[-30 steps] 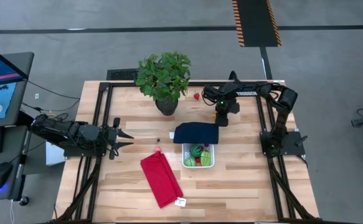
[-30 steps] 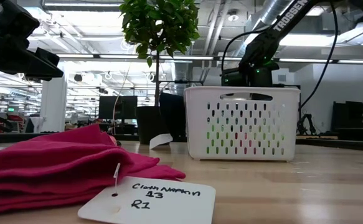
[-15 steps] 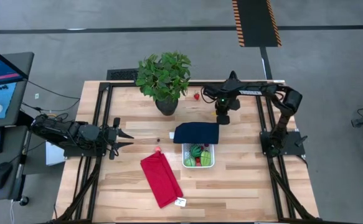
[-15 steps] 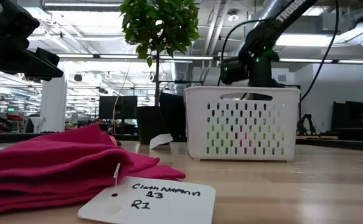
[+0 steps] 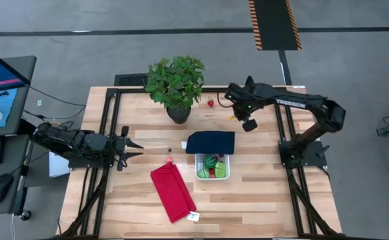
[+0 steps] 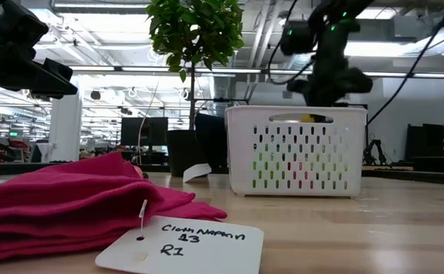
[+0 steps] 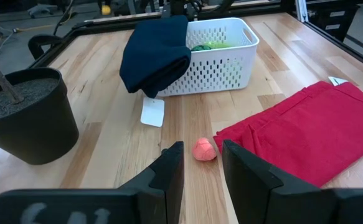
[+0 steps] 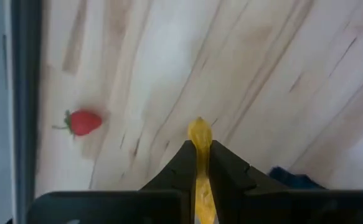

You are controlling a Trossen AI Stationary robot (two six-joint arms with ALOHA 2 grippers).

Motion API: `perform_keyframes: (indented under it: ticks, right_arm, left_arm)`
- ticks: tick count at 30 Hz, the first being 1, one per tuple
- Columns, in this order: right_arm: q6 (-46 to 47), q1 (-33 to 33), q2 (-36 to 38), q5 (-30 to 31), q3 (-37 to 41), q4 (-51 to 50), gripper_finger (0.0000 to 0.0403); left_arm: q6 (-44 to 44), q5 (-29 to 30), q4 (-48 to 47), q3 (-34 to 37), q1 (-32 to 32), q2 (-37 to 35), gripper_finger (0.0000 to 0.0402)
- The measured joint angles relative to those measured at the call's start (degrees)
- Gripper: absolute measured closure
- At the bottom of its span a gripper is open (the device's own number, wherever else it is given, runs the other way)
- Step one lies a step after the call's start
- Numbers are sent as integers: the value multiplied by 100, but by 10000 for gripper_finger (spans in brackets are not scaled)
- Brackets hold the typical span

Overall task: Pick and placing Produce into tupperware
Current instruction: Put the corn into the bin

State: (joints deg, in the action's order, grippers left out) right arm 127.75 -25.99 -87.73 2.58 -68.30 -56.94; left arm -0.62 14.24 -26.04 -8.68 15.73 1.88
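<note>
High view: one white tupperware [image 5: 213, 167] sits near the table's middle, holding green and red produce [image 5: 211, 162], with one navy cloth [image 5: 210, 142] touching it at 12 o'clock. One red cloth [image 5: 173, 192] lies at the tupperware's 8 o'clock with a white tag at its lower end. One small red piece [image 5: 169, 160] lies just off the cloth's top corner. One plant [image 5: 175, 83] stands at the table's 11 o'clock, and one strawberry [image 5: 210, 103] lies at the plant's 3 o'clock. The right gripper [image 5: 231, 117] hangs over the table at 1 o'clock; the left gripper [image 5: 135, 147] rests at the 9 o'clock edge.

Low view: the tupperware [image 6: 296, 151] stands behind the cloth [image 6: 69, 199] and one handwritten tag [image 6: 183, 245], with the right arm above the tupperware.

Left wrist view: the left fingers [image 7: 172, 165] stand slightly apart, holding nothing, with one pink-red piece [image 7: 204, 150] on the wood between and beyond their tips. The navy cloth drapes over the tupperware's [image 7: 221, 56] side.

Right wrist view: the right gripper's [image 8: 199, 157] fingers are clamped on one yellow-orange elongated piece [image 8: 199, 142], raised above the wood; the strawberry [image 8: 82, 122] lies well apart from it.
</note>
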Motion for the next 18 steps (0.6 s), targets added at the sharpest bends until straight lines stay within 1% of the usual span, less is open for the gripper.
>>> perform_keyframes:
  ticks: [3,7,10,14,18]
  right_arm:
    - [-267,115,361,45,3,22,346]
    - [-1170,385,645,64,1,322,346]
    - [-1899,640,708,45,1,499,346]
    - [-2598,1096,675,-84,2,899,346]
    - [-3317,1699,594,-102,-6,1249,346]
  left_arm:
    - [0,0,0,-1,-2,-1,301]
    - [0,-2,0,1,0,-1,301]
    - [0,-2,0,-1,-2,-1,301]
    - [0,0,0,-1,-1,0,301]
    - [0,0,0,0,-1,0,301]
